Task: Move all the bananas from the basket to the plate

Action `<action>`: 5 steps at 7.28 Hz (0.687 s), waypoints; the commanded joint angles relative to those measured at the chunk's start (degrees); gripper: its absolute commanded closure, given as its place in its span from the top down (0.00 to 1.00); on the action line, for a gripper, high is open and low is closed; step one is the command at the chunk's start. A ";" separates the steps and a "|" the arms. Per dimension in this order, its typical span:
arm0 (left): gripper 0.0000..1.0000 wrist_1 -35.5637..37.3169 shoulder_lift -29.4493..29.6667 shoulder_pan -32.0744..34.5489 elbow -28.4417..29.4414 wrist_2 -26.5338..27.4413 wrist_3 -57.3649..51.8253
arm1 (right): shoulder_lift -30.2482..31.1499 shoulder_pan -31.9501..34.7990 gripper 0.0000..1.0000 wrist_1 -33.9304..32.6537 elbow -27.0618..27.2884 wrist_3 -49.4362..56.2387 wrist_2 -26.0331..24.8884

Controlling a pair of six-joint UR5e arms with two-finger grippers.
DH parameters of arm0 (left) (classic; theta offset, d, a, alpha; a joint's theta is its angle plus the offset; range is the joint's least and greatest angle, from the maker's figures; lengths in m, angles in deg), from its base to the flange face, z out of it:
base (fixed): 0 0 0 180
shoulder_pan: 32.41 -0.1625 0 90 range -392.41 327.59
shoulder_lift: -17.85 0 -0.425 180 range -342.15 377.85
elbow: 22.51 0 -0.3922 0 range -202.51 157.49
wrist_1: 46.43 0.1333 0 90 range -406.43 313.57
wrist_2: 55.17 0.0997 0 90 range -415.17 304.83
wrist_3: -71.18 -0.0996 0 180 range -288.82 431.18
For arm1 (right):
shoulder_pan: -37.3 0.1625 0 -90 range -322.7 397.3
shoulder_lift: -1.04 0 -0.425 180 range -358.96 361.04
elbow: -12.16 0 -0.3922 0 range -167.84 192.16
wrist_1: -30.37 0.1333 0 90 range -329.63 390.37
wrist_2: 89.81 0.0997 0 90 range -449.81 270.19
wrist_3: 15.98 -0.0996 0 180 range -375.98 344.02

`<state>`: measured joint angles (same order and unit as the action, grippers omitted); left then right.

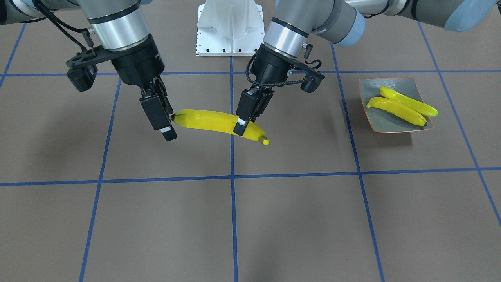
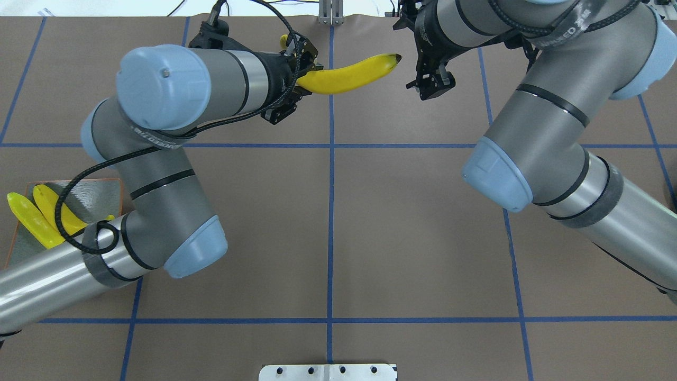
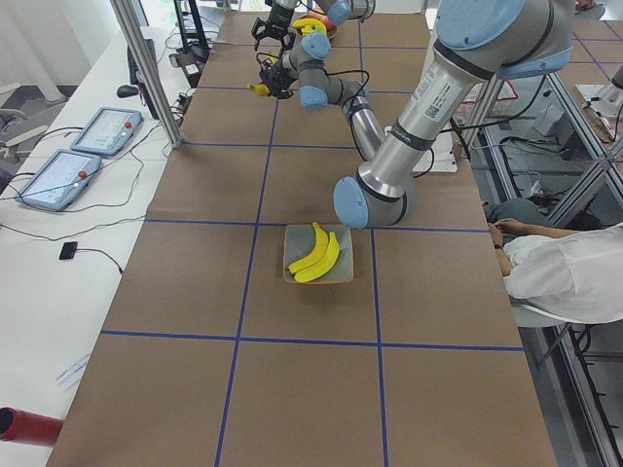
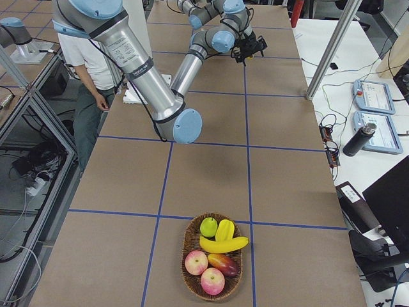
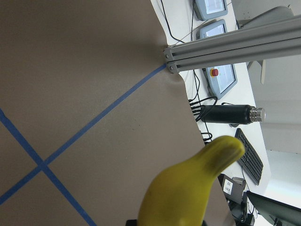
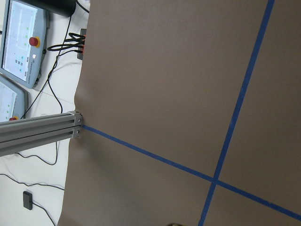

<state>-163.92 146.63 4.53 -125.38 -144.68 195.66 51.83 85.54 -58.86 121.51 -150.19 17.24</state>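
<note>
My left gripper [image 1: 240,127] is shut on a yellow banana [image 1: 213,121] near its stem end and holds it above the table; the hold also shows in the overhead view [image 2: 301,74]. My right gripper [image 1: 166,131] is open beside the banana's dark tip and holds nothing. Two bananas [image 1: 395,108] [image 1: 409,101] lie on the grey-blue plate [image 1: 381,119]. In the exterior right view two bananas lie in the wicker basket [image 4: 185,246].
The basket also holds apples [image 4: 196,262], a green fruit [image 4: 208,226] and a mango [image 4: 220,261]. The white robot base [image 1: 230,27] stands at the table's robot side. An aluminium post [image 4: 329,48] and tablets [image 4: 377,96] stand off the far edge.
</note>
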 commanded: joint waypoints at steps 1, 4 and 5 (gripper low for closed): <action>0.00 0.16 -8.07 0.58 -6.71 -0.23 -5.98 | 4.48 0.88 1.00 0.02 3.59 3.78 0.44; 0.00 -0.10 -26.78 3.74 -17.97 -8.89 -18.80 | 8.00 1.15 1.00 0.11 3.33 14.45 -0.27; 0.00 -0.45 -32.75 6.45 -19.81 -13.54 -26.32 | 8.88 1.58 1.00 0.11 3.33 19.29 -0.09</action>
<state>-164.05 120.99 8.39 -142.50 -153.21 176.64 59.40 86.74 -58.80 124.84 -136.57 17.08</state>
